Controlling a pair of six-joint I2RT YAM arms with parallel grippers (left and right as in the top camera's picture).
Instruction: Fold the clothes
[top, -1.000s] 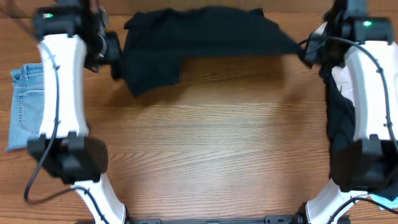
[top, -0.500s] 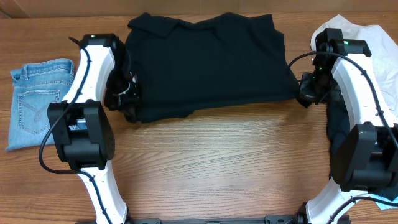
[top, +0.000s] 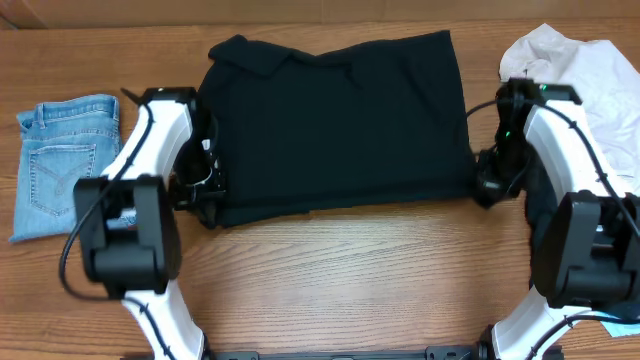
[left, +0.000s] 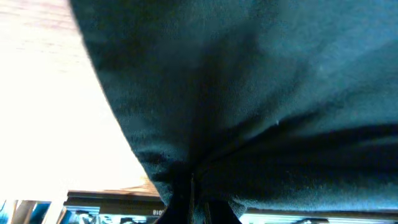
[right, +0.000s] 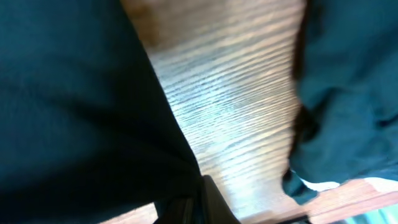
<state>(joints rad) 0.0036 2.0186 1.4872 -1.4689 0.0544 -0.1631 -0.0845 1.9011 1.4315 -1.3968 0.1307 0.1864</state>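
Table (top: 340, 280): wood-grain surface filling the overhead frame; bare boards along the lower half.

Black top (top: 340, 120): the largest garment, spread roughly flat across the upper centre of the frame, collar towards the upper left. Its lower edge runs between the two arms. Judged soft, light and limp. It will sag and crease wherever unsupported, and it cannot be pushed into shape, only drawn or laid. The weave looks matt, so slipping between closed fingers appears unlikely. Best holds are the corners and hem, both sides together, to keep the edge taut while folding.

Jeans (top: 60, 160): light-blue denim at the left edge, well apart from the top. Judged heavier and stiffer, likely to hold a crease.

Off-white shirt (top: 590, 60): crumpled at the upper right, thin and limp by appearance.

Dark garment (right: 354, 112): bunched at the right of the right wrist view, separate from the top, with bare wood between them.

Left gripper (top: 205, 195): at the top's lower left corner, fingers clenched on gathered black cloth, as the left wrist view confirms.

Right gripper (top: 487, 185): at the lower right corner, fingers pinched tight on the fabric edge.
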